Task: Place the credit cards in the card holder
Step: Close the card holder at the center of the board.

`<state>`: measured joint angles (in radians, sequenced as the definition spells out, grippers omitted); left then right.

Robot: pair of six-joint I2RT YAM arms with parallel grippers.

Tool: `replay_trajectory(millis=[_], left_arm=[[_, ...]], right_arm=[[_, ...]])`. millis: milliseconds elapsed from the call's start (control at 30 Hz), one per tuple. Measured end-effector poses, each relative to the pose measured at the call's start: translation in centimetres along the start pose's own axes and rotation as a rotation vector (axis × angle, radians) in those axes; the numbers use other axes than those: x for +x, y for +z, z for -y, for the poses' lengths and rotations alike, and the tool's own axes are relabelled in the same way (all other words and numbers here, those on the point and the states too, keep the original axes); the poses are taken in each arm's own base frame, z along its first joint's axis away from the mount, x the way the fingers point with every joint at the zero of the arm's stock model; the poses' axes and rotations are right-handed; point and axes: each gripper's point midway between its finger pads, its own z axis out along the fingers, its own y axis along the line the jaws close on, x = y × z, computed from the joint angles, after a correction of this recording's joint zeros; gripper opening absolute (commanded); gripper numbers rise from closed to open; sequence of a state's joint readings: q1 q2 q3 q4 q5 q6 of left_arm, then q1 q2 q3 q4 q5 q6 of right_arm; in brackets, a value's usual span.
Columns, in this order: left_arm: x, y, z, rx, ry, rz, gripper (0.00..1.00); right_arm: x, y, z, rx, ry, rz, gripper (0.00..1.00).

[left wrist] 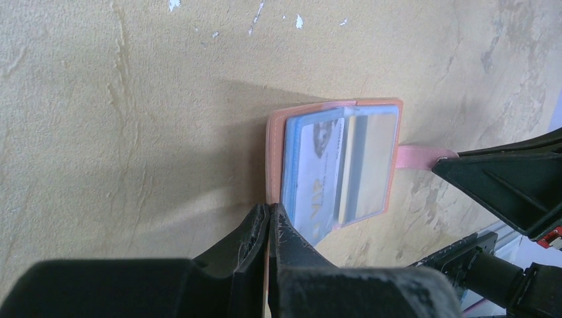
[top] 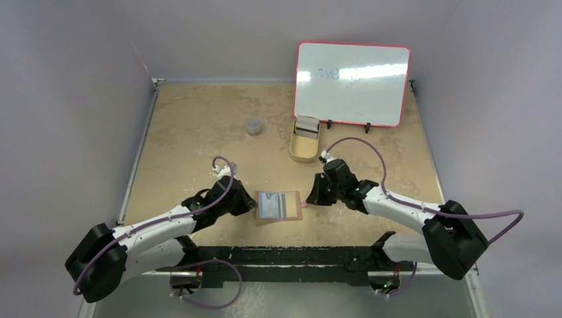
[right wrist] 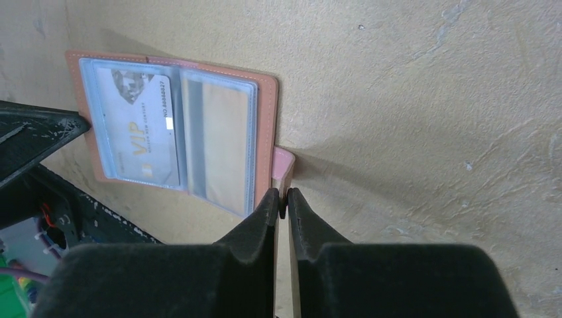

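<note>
The reddish-brown card holder (top: 278, 205) lies open on the table between both grippers, its clear inner slots facing up. One light blue "VIP" credit card (right wrist: 142, 136) sits in a slot; it also shows in the left wrist view (left wrist: 315, 175). My left gripper (left wrist: 272, 211) is shut on the holder's (left wrist: 273, 152) left edge. My right gripper (right wrist: 282, 197) is shut on the pink snap strap (right wrist: 283, 162) at the holder's (right wrist: 265, 126) right edge. More grey cards (top: 306, 126) stand in the tan tin (top: 303, 151).
A red-framed whiteboard (top: 351, 83) stands at the back right, just behind the tin. A small grey jar (top: 253, 126) stands at the back middle. The table's near edge has a dark rail (top: 291, 255).
</note>
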<state>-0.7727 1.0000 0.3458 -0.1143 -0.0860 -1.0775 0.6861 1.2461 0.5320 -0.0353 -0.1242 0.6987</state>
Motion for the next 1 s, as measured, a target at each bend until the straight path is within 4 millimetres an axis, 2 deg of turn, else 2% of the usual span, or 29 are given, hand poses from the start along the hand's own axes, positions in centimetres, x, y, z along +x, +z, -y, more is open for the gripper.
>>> replay_trajectory(millis=[100,267,433,633,1000], left_arm=[[0.0,0.0,0.1,0.002,-0.001,-0.001,0.01],[0.1,-0.1,1.1,0.048,-0.009,-0.012,0.10],[0.1,-0.4,3.4,0.148,-0.031,-0.032,0.18],[-0.1,-0.6,6.5,0.279,-0.053,-0.051,0.21],[1.3,1.2,7.8,0.344,-0.058,-0.132,0.28]], right_arm=[[-0.1,-0.1,-0.1,-0.010,0.000,0.011,0.00],[0.1,0.1,-0.2,-0.028,0.003,0.016,0.00],[0.2,0.2,-0.6,-0.061,0.006,0.020,0.00],[0.2,0.8,-1.0,-0.082,0.007,0.011,0.00],[0.6,1.1,-1.0,-0.098,0.016,0.003,0.00]])
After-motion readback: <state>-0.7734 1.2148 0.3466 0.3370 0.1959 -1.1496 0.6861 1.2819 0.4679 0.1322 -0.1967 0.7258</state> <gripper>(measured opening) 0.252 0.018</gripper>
